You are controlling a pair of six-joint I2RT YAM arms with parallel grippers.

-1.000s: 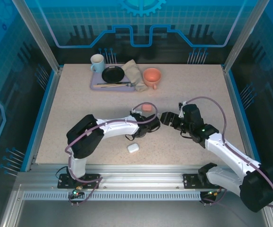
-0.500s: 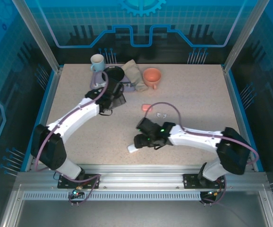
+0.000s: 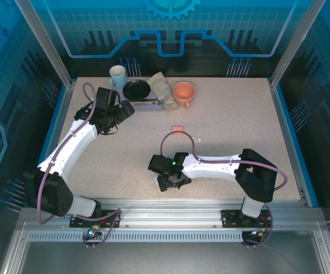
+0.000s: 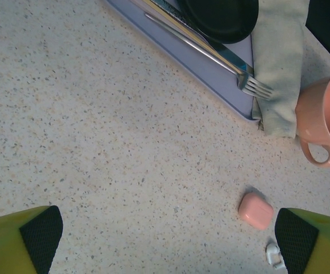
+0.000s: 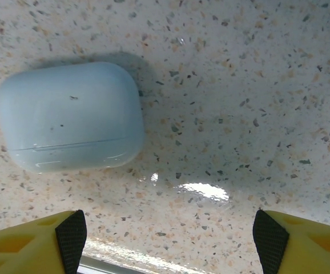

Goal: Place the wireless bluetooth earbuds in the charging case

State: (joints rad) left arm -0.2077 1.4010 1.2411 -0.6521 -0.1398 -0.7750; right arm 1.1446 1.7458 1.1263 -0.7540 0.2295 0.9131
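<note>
A closed white charging case (image 5: 71, 117) lies on the speckled table just ahead and left of my open right gripper (image 5: 170, 240); nothing sits between its fingers. In the top view that gripper (image 3: 168, 180) hovers over the case near the front edge and hides it. A closed salmon-pink case (image 3: 178, 129) (image 4: 256, 210) lies mid-table, with a white earbud (image 4: 273, 255) right beside it. My left gripper (image 3: 124, 111) (image 4: 168, 245) is open and empty at the back left, beside the tray. No salmon-pink earbuds show.
A lilac tray (image 3: 115, 101) at the back holds a black plate (image 3: 136, 89), a fork (image 4: 210, 57) and a folded cloth (image 3: 160, 87). A pale blue mug (image 3: 117, 74) and a salmon cup (image 3: 184, 92) stand by it. The metal front rail (image 3: 165, 204) runs close to the right gripper.
My left arm has swung left and back from the tray's front. My right gripper has slid left toward the front edge and now covers the white case.
</note>
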